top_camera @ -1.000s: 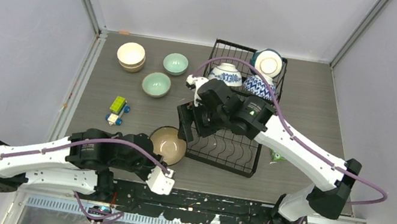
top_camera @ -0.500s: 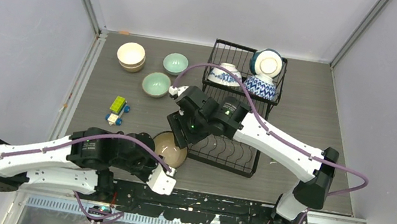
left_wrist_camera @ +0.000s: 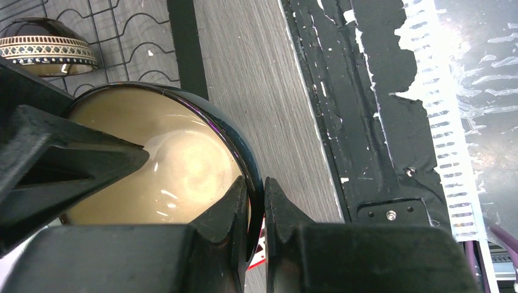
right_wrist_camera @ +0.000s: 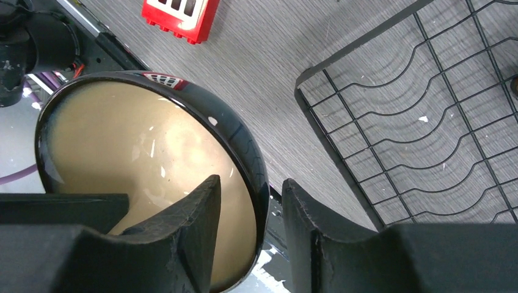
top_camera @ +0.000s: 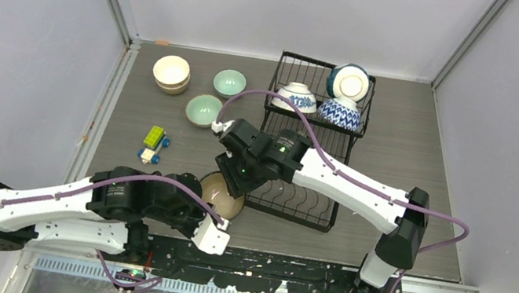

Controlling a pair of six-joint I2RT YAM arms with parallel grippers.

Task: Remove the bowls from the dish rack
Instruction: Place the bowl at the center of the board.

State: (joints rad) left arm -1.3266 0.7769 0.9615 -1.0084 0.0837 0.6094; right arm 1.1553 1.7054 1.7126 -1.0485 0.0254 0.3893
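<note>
A dark bowl (top_camera: 221, 193) with a tan inside hangs just left of the black dish rack (top_camera: 309, 212). My left gripper (left_wrist_camera: 255, 190) is shut on its near rim (left_wrist_camera: 244, 160), one finger inside and one outside. My right gripper (right_wrist_camera: 250, 190) straddles the far rim (right_wrist_camera: 243, 141), still open, with a gap showing on the outer side. Three bowls stay in the rack's upper basket: a white one (top_camera: 296, 97), a blue-patterned one (top_camera: 339, 114) and a teal one (top_camera: 350, 82). A dark bowl with a patterned band (left_wrist_camera: 46, 52) sits on the rack's lower wires.
On the table at back left stand stacked cream bowls (top_camera: 171, 73) and two pale green bowls (top_camera: 229, 83) (top_camera: 204, 110). Toy blocks (top_camera: 154, 144) lie left of the held bowl. A red block (right_wrist_camera: 181, 15) lies beneath it. A small green item (top_camera: 363, 205) lies right of the rack.
My right arm came down to the held bowl, and its jaws narrowed around the rim. The left arm and the bowl stayed put.
</note>
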